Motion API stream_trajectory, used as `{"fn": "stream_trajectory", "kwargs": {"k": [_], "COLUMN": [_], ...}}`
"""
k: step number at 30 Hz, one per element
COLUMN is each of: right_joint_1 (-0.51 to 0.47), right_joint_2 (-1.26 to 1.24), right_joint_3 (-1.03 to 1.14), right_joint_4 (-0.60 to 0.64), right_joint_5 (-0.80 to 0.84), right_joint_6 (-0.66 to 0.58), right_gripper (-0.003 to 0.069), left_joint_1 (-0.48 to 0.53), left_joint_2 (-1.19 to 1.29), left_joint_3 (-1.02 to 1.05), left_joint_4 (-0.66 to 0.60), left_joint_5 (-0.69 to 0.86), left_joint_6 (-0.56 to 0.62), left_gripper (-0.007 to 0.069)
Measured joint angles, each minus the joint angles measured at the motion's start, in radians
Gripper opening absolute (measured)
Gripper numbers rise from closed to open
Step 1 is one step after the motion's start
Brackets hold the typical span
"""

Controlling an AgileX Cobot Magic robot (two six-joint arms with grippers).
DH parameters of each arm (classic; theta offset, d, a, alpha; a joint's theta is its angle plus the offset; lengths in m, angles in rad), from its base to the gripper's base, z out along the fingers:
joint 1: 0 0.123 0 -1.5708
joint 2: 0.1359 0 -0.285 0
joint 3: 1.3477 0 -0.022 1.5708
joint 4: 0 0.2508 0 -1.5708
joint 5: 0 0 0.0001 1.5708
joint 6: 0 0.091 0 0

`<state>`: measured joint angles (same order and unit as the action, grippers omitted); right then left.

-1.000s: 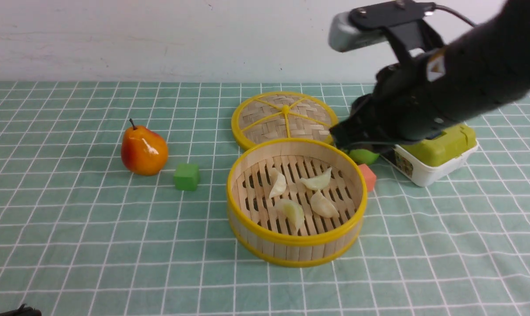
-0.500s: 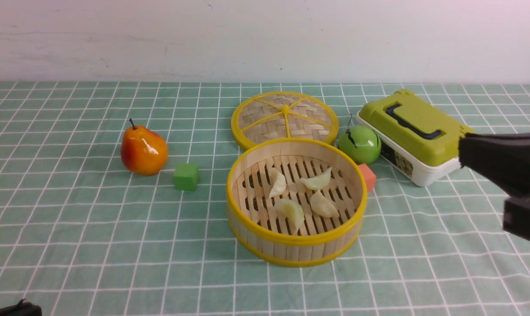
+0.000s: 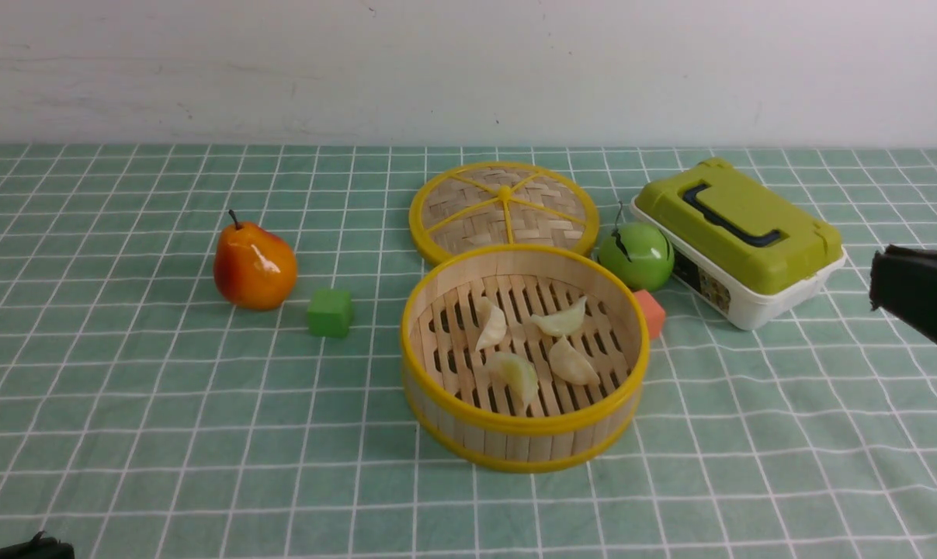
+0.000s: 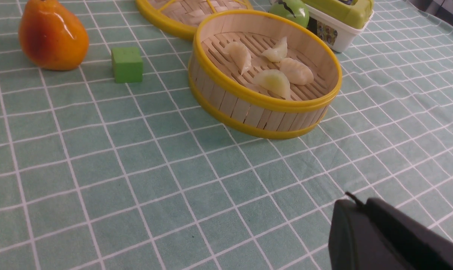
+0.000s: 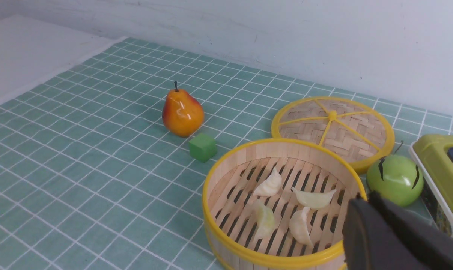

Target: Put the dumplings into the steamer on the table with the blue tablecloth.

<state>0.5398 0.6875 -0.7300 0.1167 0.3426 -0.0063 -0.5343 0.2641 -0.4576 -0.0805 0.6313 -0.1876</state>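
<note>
Dumplings, four, lie inside the bamboo steamer mid-frame; right gripper and left gripper show jaws pressed together, empty. Judged finished: retreat high, clear of the rim.

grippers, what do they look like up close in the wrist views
Both are plain matte black. The left gripper shows as a thick, blunt wedge with rounded corners and a narrow seam running down its middle; the right gripper looks the same. No cables, labels or markings show on the parts in view.
</note>
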Motion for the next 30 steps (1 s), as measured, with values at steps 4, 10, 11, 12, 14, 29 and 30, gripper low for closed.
{"fn": "stream_trajectory", "kwargs": {"k": [4, 10, 11, 12, 14, 29, 30], "right_joint_1": [-0.002, -0.134, -0.164, -0.205, -0.301, -0.530, -0.530], "right_joint_2": [-0.028, -0.242, -0.284, -0.338, -0.454, -0.697, -0.697], "right_joint_3": [0.054, 0.375, 0.431, 0.500, 0.634, 0.757, 0.757], "right_joint_4": [0.002, -0.011, -0.011, -0.011, -0.011, -0.102, -0.102], "right_joint_5": [-0.030, -0.262, -0.321, -0.376, -0.450, -0.084, -0.075], "right_joint_6": [0.000, 0.000, 0.000, 0.000, 0.006, 0.176, 0.176], "right_gripper": [-0.0011, -0.0022, -0.0022, -0.0022, -0.0022, -0.0022, -0.0022], "left_joint_1": [0.000, 0.000, 0.000, 0.000, 0.000, 0.000, 0.000], "left_joint_2": [0.000, 0.000, 0.000, 0.000, 0.000, 0.000, 0.000], "left_joint_3": [0.000, 0.000, 0.000, 0.000, 0.000, 0.000, 0.000], "left_joint_4": [-0.001, -0.001, -0.001, -0.001, -0.001, -0.001, -0.001], "left_joint_5": [0.001, 0.002, 0.002, 0.003, 0.003, 0.004, 0.004], "left_joint_6": [-0.001, -0.001, -0.001, -0.001, -0.001, -0.001, -0.001], "left_gripper": [0.0035, 0.0038, 0.0038, 0.0038, 0.0038, 0.0046, 0.0046]}}
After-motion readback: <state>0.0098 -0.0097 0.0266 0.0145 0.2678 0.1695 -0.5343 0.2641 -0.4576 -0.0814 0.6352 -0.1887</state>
